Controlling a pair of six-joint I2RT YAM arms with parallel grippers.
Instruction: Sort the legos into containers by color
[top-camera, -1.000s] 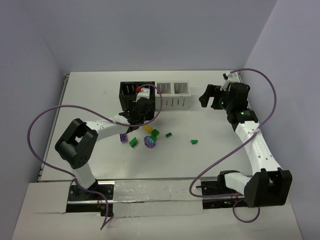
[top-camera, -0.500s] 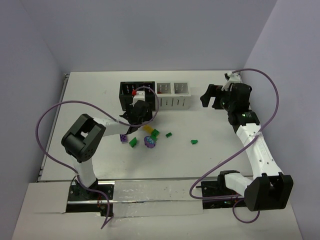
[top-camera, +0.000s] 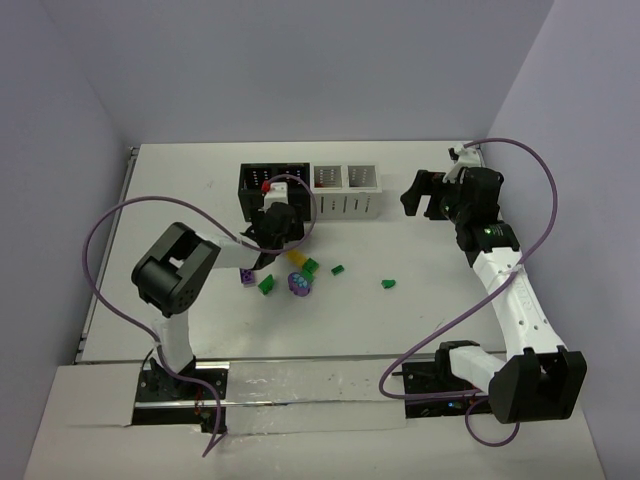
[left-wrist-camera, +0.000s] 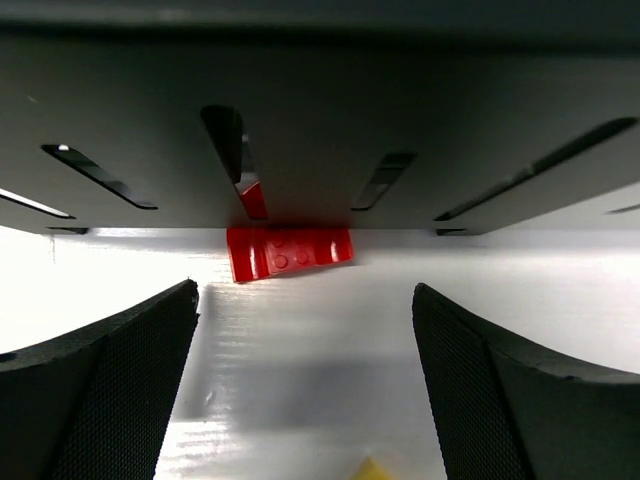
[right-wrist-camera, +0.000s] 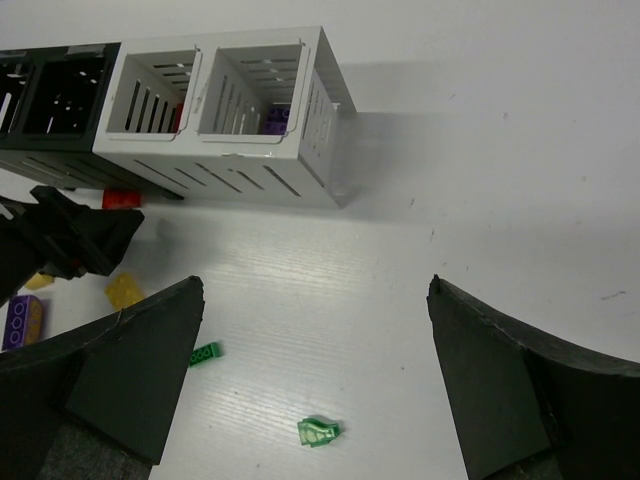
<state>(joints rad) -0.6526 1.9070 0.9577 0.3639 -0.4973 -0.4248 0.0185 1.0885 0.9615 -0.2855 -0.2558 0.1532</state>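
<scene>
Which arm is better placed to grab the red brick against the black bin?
Left. The left gripper, open, frames the small red plastic brick at the black slotted bin's wall; the right gripper hovers farther off.

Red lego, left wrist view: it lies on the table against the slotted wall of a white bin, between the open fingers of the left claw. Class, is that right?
Not quite. The left wrist view shows the red lego on the table against the slotted wall of a black bin, not a white one. It does lie between the open fingers of the left claw.
</scene>
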